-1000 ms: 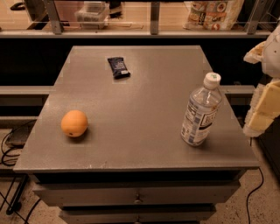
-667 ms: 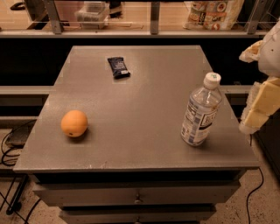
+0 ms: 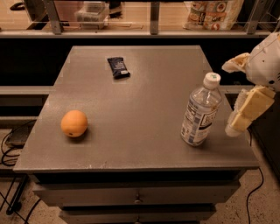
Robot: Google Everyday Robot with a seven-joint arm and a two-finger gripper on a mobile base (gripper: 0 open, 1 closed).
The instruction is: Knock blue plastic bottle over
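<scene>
The blue plastic bottle [image 3: 201, 113] stands upright near the right edge of the grey table [image 3: 140, 87]. It is clear and ribbed, with a white cap and a blue-and-white label. My gripper [image 3: 230, 98] hangs just to the right of the bottle, at about its height. Its cream fingers [image 3: 249, 109] are spread apart, one high and one low, with nothing between them. A small gap shows between the lower fingertip and the bottle.
An orange fruit [image 3: 74, 123] lies at the table's front left. A small dark-blue snack wrapper [image 3: 118, 67] lies at the back middle. Shelving with packages [image 3: 212, 8] runs behind the table. Cables [image 3: 8, 144] lie on the floor at the left.
My gripper has shifted a little to the left, closer to the bottle. The bottle, the orange and the wrapper have not moved.
</scene>
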